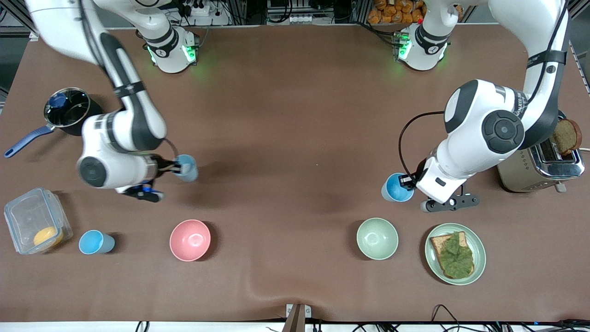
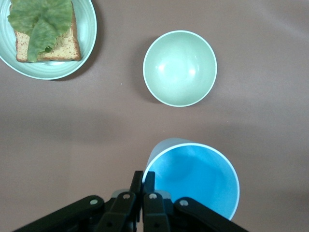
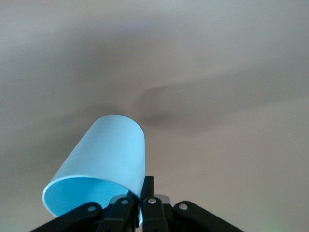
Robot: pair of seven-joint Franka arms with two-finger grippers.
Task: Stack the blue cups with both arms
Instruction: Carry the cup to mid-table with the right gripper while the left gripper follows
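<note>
The right tool pinches a blue cup by its rim at center-left of the frame. The left tool is clamped on a second blue cup at center-right. Bare desk lies between them. A third cup stands at lower left.

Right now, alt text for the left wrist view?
The left gripper pinches the rim of a blue cup held over the brown table. Also on the table: a pale green bowl and a plate of lettuce-topped bread.
</note>
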